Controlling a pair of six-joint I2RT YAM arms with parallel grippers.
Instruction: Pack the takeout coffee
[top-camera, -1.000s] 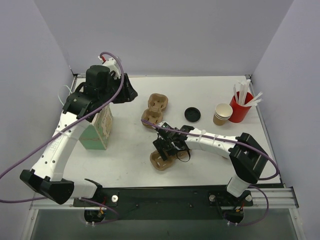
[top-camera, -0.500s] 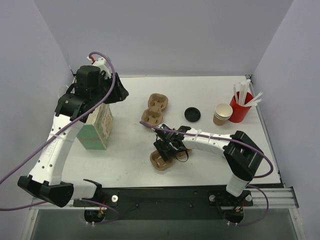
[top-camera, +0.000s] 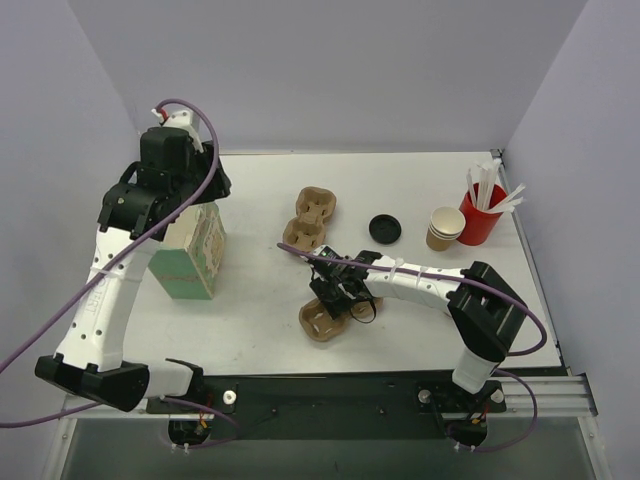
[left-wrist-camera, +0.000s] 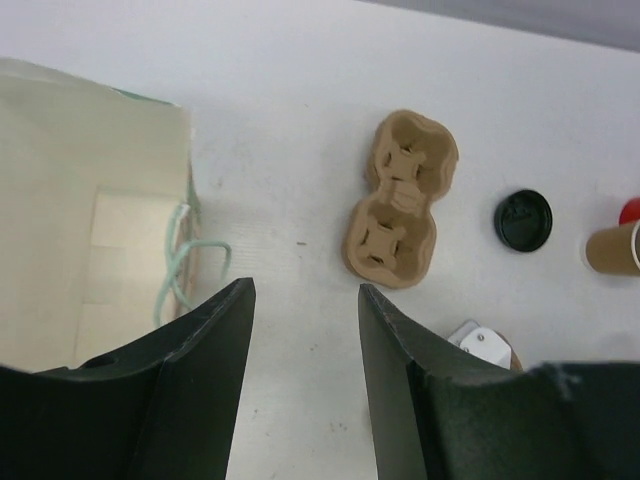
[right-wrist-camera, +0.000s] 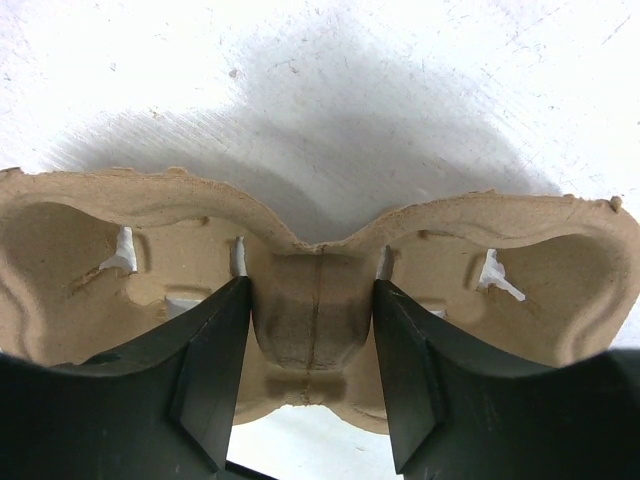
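The takeout coffee, a brown kraft-paper cup (top-camera: 445, 228) with a pale inside, stands at the right next to the red cup; its edge also shows in the left wrist view (left-wrist-camera: 615, 248). My right gripper (top-camera: 338, 296) is low on the table, shut on the middle ridge of a brown pulp cup carrier (top-camera: 322, 322), with one finger in each pocket (right-wrist-camera: 312, 330). My left gripper (top-camera: 215, 188) is open and empty, held high over the open top of a cream and green paper bag (top-camera: 190, 260), whose pale inside shows in the left wrist view (left-wrist-camera: 80, 250).
A second pulp carrier (top-camera: 312, 218) lies at the middle back, also in the left wrist view (left-wrist-camera: 400, 200). A black lid (top-camera: 385, 228) lies flat beside it. A red cup of white sticks (top-camera: 482, 210) stands at far right. Walls close in on three sides.
My left arm has swung left. My right gripper and the carrier have stayed in place.
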